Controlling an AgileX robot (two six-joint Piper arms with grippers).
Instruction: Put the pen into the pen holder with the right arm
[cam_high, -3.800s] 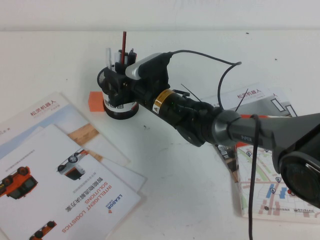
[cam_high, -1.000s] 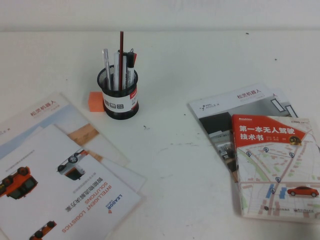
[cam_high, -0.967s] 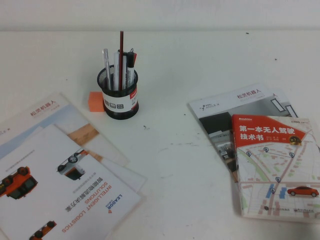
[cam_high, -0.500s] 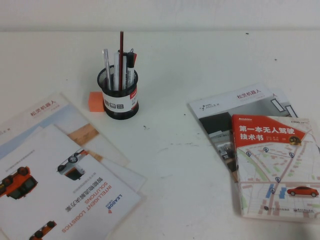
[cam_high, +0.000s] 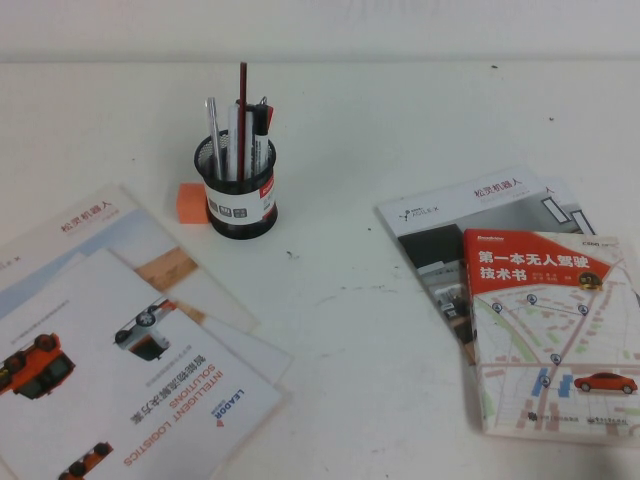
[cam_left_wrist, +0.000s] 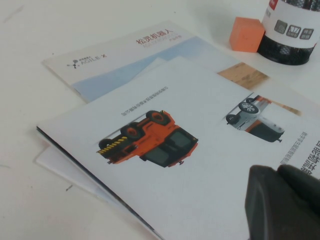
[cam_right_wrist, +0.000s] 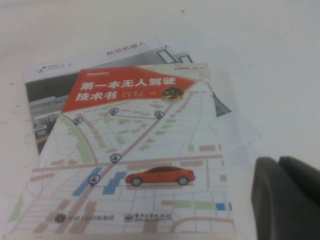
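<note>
The black mesh pen holder (cam_high: 238, 198) with a white label band stands upright at the back left of the table. A slim silver-grey pen (cam_high: 213, 132) stands in it beside a dark red pencil (cam_high: 242, 95) and black capped pens. The holder's lower part also shows in the left wrist view (cam_left_wrist: 292, 31). Neither arm shows in the high view. My right gripper (cam_right_wrist: 278, 162) is shut and empty, low in front of the book (cam_right_wrist: 135, 160). My left gripper (cam_left_wrist: 276, 172) is shut and empty, low over the brochures (cam_left_wrist: 165, 165).
An orange block (cam_high: 190, 200) lies just left of the holder. Brochures (cam_high: 110, 350) cover the front left. A red-and-white map book (cam_high: 545, 330) lies on leaflets (cam_high: 470, 205) at the right. Bare white table lies between them.
The right arm, which reached over the holder 3.8 s ago, has left the high view. Nothing has moved in the last second.
</note>
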